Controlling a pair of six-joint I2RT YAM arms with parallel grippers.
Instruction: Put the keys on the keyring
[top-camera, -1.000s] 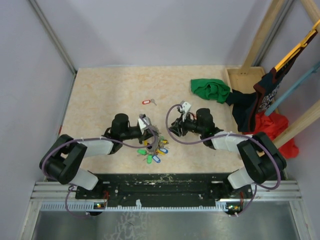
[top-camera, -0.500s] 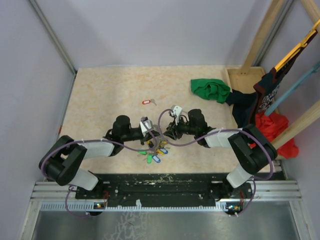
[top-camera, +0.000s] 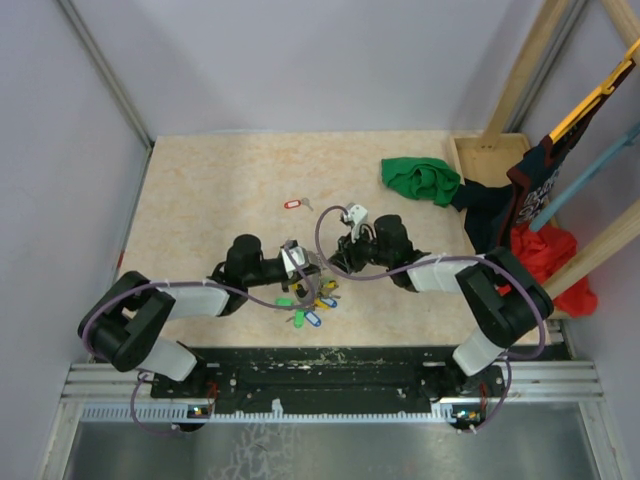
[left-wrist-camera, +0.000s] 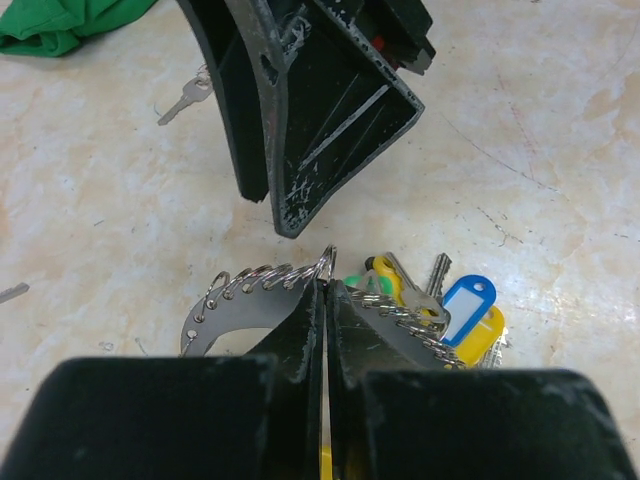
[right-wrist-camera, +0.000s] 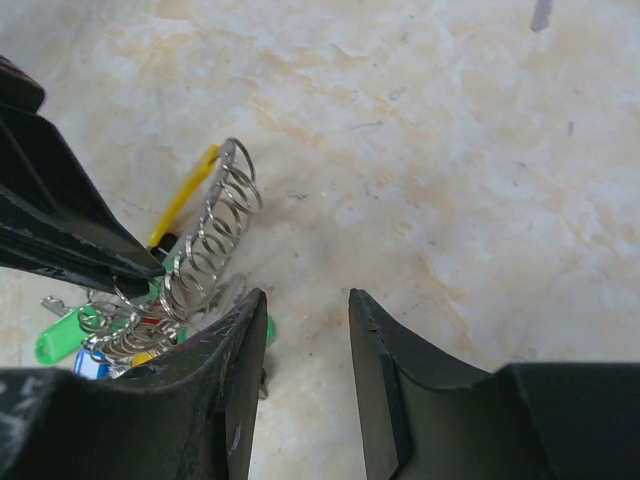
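Observation:
My left gripper (left-wrist-camera: 327, 287) is shut on the thin grey wire of the keyring (left-wrist-camera: 258, 279), pinching it at the fingertips just above the table. Blue (left-wrist-camera: 467, 301), yellow and green tags and a bunch of metal pieces hang from the ring on the right. In the top view the left gripper (top-camera: 306, 266) and right gripper (top-camera: 333, 262) meet tip to tip over the ring's bunch (top-camera: 310, 298). My right gripper (right-wrist-camera: 305, 312) is open with only bare table between its fingers, the keyring (right-wrist-camera: 212, 243) close on its left. One small loose silver key (left-wrist-camera: 185, 98) lies beyond the right gripper's fingers (left-wrist-camera: 300, 120).
A key with a red oblong tag (top-camera: 293, 204) lies further back on the table. A green cloth (top-camera: 420, 178) sits at the back right beside a wooden tray (top-camera: 487, 155) and dark and red clothes (top-camera: 520, 215). Walls close the table on the left and back.
The right gripper has moved a little to the left, and its fingers are next to the left gripper and the ring. The left gripper kept its hold and shifted only slightly.

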